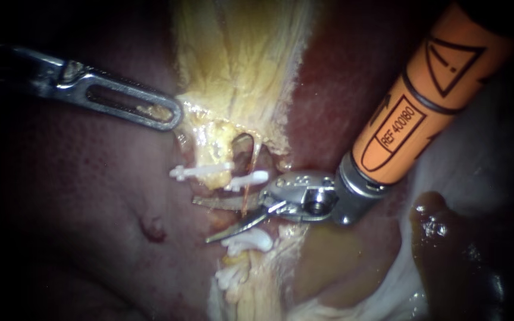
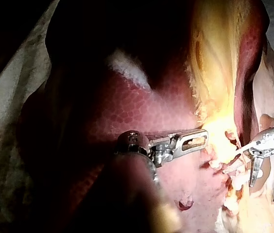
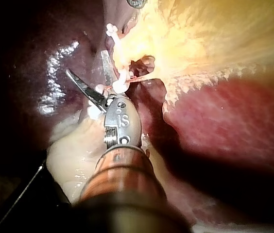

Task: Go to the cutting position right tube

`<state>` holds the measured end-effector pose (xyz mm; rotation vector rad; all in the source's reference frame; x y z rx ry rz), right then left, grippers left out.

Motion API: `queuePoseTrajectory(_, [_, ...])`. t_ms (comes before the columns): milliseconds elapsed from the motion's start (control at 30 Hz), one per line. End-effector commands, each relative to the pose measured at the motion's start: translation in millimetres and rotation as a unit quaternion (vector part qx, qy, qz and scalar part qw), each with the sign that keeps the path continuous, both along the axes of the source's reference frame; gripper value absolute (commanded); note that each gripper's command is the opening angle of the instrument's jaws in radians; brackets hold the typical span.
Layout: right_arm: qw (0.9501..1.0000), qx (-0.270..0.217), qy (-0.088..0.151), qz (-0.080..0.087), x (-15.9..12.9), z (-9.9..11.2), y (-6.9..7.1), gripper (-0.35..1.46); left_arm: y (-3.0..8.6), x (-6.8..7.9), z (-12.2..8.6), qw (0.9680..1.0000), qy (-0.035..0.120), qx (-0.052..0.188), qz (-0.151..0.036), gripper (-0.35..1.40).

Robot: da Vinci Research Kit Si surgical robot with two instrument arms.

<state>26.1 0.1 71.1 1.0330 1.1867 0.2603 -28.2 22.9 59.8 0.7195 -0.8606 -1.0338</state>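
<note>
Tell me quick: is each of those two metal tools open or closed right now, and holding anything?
Left instrument: jaws shut on the yellow tissue.
Right instrument: jaws, shaped like blades, open and holding nothing.

My only light rides in with the endoscope and pools on the pale yellow tissue (image 1: 239, 59) in the middle, which glows. The liver (image 1: 78, 196) around it dims, and the corners go black. Small wet glints sit on the dark fluid (image 1: 435, 226) at lower right. From the left wrist camera that yellow tissue burns almost white ahead of my left instrument (image 2: 204, 137), whose near shaft lies in shadow. From the right wrist camera, streaks of glare cross the liver and deep shadow swallows the rest.
</note>
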Motion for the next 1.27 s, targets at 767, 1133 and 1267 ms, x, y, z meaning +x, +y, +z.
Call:
queuePoseTrajectory(767, [0.9999, 0.01, 0.013, 0.0, -1.1, -2.3, 0.1, 1.36, 0.0, 0.1, 0.0, 1.0, 0.0, 0.0, 0.0, -0.35])
queuePoseTrajectory(1133, [0.9999, 0.01, 0.014, -0.001, -1.2, -2.4, 0.1, 1.36, 0.0, 0.1, 0.1, 1.0, 0.0, 0.0, 0.0, -0.35])
queuePoseTrajectory(1267, [0.9999, 0.01, 0.014, -0.001, -1.2, -2.4, 0.1, 1.36, 0.1, 0.1, 0.2, 1.0, 0.0, 0.0, 0.0, -0.35])
